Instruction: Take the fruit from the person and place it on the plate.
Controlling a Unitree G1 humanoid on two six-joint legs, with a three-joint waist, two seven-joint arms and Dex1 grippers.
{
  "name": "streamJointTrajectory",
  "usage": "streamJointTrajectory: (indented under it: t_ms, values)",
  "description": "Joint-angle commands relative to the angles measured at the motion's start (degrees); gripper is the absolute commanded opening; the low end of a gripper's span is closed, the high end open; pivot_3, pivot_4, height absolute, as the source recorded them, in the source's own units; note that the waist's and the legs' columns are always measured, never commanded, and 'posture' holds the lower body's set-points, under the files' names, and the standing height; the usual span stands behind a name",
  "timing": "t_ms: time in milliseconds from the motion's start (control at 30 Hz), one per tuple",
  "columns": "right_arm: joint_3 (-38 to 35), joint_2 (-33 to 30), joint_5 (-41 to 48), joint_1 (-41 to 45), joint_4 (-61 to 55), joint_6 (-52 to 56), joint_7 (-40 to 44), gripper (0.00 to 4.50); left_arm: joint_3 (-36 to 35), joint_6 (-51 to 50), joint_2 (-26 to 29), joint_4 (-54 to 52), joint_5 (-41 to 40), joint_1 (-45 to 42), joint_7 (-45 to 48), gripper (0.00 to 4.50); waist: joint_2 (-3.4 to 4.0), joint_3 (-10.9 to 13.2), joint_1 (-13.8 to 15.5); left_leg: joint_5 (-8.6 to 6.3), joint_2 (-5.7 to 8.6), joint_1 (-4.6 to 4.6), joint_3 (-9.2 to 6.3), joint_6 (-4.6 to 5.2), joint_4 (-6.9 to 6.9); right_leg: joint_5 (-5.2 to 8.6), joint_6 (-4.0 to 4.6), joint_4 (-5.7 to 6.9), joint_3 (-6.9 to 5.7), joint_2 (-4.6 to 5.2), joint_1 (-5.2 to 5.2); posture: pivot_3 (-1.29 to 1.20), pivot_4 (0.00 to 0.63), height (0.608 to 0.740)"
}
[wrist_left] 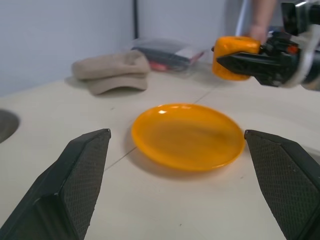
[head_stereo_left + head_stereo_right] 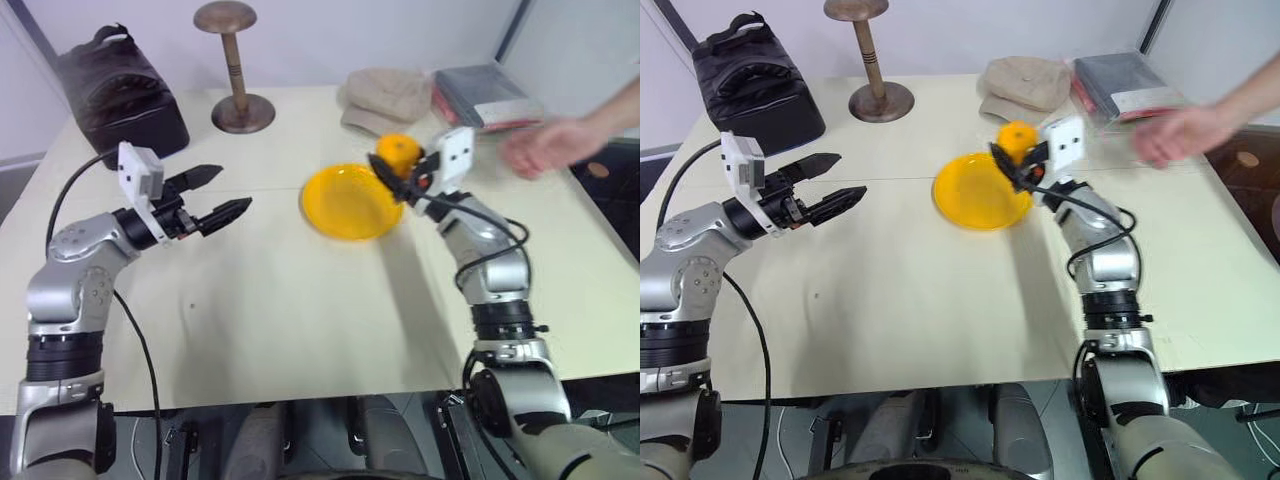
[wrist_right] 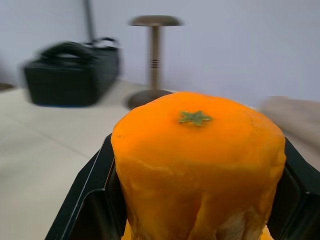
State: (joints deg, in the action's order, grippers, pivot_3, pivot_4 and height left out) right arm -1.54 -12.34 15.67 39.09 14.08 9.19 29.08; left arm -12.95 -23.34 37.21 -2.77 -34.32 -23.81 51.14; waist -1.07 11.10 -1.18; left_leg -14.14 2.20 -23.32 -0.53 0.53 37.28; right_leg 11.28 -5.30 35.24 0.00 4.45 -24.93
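Observation:
An orange fruit with a small green stem sits between the black fingers of my right gripper, which is shut on it. It hangs above the far right rim of the round yellow plate. In the right wrist view the fruit is squeezed between both fingers. The person's hand hovers empty over the table to the right, apart from the fruit. My left gripper stands open to the left of the plate, pointing toward it with nothing between its fingers.
A black bag stands at the far left. A wooden hat stand is behind the plate. A beige cap and a clear packet lie at the far right.

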Motion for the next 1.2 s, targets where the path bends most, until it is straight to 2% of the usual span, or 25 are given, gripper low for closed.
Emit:
streamJointTrajectory:
  t_ms: [33, 267, 333, 400, 600, 700, 833, 1033, 1200]
  values:
    - [0.95, 2.66, -1.28, 4.14, 6.84, -4.18, 0.46, 2.64, -2.17, -0.28, -0.03, -4.79, -0.67, 2.27, -2.13, 4.5, 0.0, 0.0, 0.1, 0.0, 0.01, 0.0, 0.0, 0.0, 0.0, 0.0, 0.0, 0.0, 0.0, 0.02, 0.0, 0.0, 0.15, 0.74]
    - [0.08, 4.05, -4.58, 13.03, 29.05, -14.35, 0.52, 2.64, -1.85, -1.18, -1.22, -9.29, -0.55, 5.93, -6.09, 4.5, 0.0, 0.0, 0.31, 0.01, 0.09, -0.02, -0.02, -0.04, -0.01, -0.01, 0.01, -0.04, -0.01, 0.1, 0.0, 0.0, 0.15, 0.74]
    - [-0.62, 3.68, -4.87, 14.65, 33.8, -16.49, 0.56, 3.69, -1.86, -1.36, -1.53, -10.0, -0.33, 6.55, -6.94, 4.5, 0.01, 0.0, 0.08, 0.01, 0.09, -0.01, -0.02, -0.06, -0.05, -0.01, 0.01, -0.05, -0.01, 0.09, -0.01, 0.0, 0.15, 0.74]
    - [-1.17, 3.4, -5.01, 15.58, 36.73, -17.97, 1.02, 4.44, -2.01, -1.41, -1.63, -10.38, -0.28, 6.96, -7.49, 4.5, 0.0, 0.0, 0.02, 0.03, 0.09, -0.02, -0.02, -0.08, -0.11, -0.01, 0.01, -0.04, 0.0, 0.07, -0.05, 0.0, 0.15, 0.74]
    - [-2.55, 2.5, -5.63, 16.34, 39.56, -20.19, 1.04, 4.44, -2.73, -1.47, -1.24, -10.82, -0.82, 7.85, -8.21, 4.5, 0.01, 0.01, -0.11, 0.03, 0.08, -0.01, -0.02, -0.09, -0.13, 0.0, 0.02, -0.03, 0.0, 0.06, -0.06, 0.0, 0.15, 0.74]
    - [-3.15, 0.94, -5.4, 15.68, 35.93, -19.94, 1.45, 4.44, -3.23, -1.01, -0.8, -10.06, -0.15, 7.9, -8.46, 4.5, 0.02, 0.01, -0.06, 0.03, 0.08, -0.02, -0.02, -0.09, -0.13, 0.0, 0.02, -0.03, 0.0, 0.06, -0.06, 0.0, 0.15, 0.74]
    - [-4.56, -3.23, -3.6, 11.2, 22.53, -15.78, 2.35, 4.44, -4.27, 0.69, -0.45, -7.43, 2.45, 8.05, -10.51, 4.5, 0.04, 0.02, 0.29, 0.03, 0.08, -0.04, -0.02, -0.09, -0.13, 0.0, 0.02, -0.04, 0.0, 0.07, -0.07, 0.0, 0.15, 0.74]
    - [-8.26, -11.65, -0.49, -0.99, -0.42, -3.24, 2.17, 4.44, -7.01, 3.12, -1.45, -4.97, 4.86, 11.18, -13.93, 4.5, 0.03, 0.02, 0.45, 0.03, 0.08, -0.04, -0.03, -0.07, -0.13, 0.0, 0.02, -0.08, 0.0, 0.11, -0.05, 0.0, 0.15, 0.74]
    - [-11.88, -15.41, 0.38, -10.42, -8.32, 2.04, 0.0, 4.44, -7.14, 4.59, -4.06, -5.94, 6.24, 14.27, -16.89, 4.5, 0.03, 0.01, 0.45, 0.02, 0.08, -0.04, -0.03, -0.07, -0.12, 0.06, 0.12, -0.09, 0.0, 0.17, -0.03, 0.0, 0.15, 0.74]
